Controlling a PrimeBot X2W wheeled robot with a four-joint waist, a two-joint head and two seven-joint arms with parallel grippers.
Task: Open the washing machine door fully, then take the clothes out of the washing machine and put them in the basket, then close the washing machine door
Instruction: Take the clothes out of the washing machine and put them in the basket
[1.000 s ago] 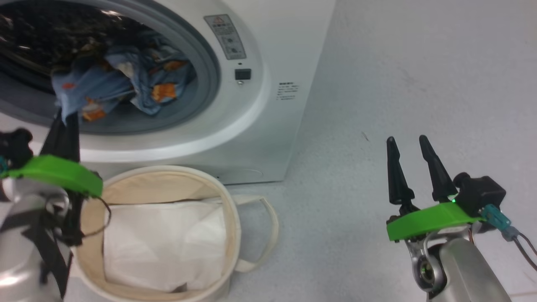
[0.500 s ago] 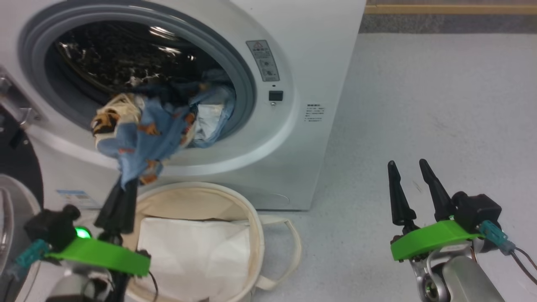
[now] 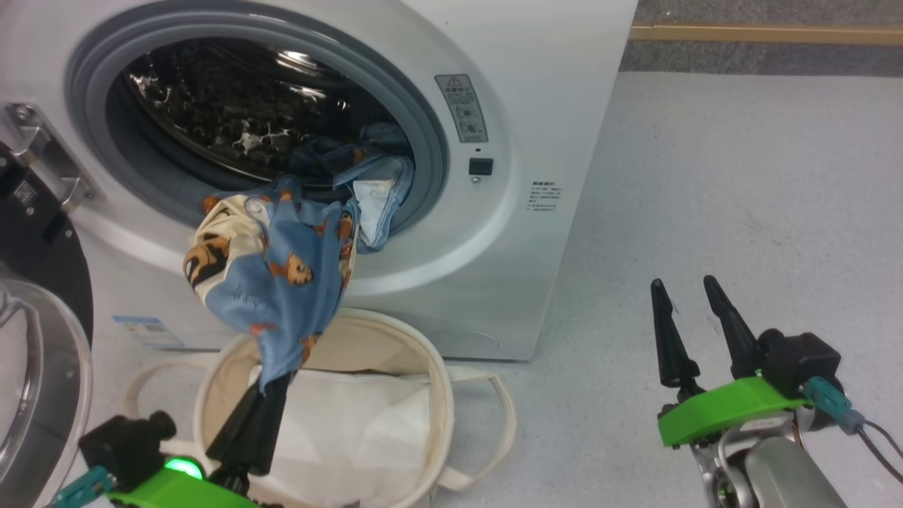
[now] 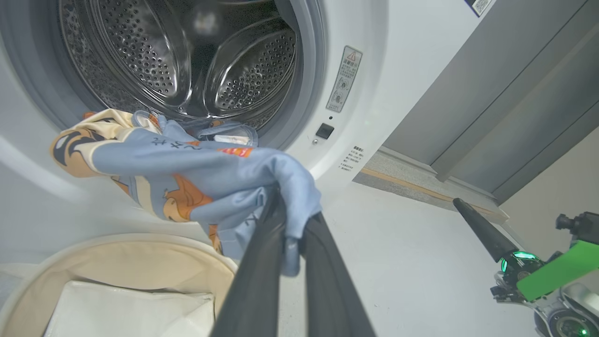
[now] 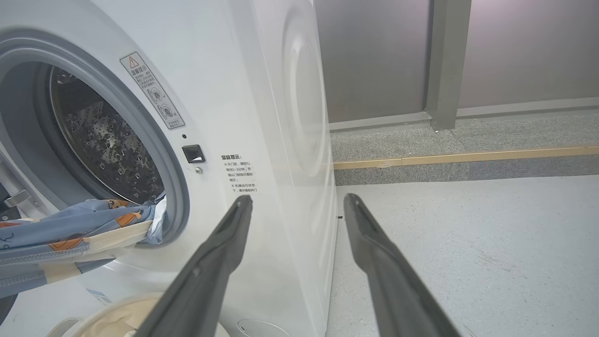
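Head view: the left gripper (image 3: pixel 271 388) is clamped on the clothes (image 3: pixel 282 275), which trail from the washing machine (image 3: pixel 536 106) mouth over the basket (image 3: pixel 437 395) just below, likely so they drop in. The right gripper (image 3: pixel 683 283) hangs well to the right, fingers apart.

1. Bright, even indoor light is falling on the white washing machine (image 3: pixel 536 85) and the pale floor (image 3: pixel 741 197), casting faint, soft shadows.
2. Small glare spots are glinting on the steel drum (image 3: pixel 233 113), whose depths are reading dark.
3. The glass of the washing machine door (image 3: pixel 35 395) is catching pale reflections.
4. The left wrist view's wide lens is curving the machine's front, and the fingers (image 4: pixel 255 281) of the left gripper (image 4: pixel 295 210) are blurring up close.
5. The fingers (image 5: pixel 374 262) of the right gripper (image 5: pixel 298 199) are looking similarly soft.
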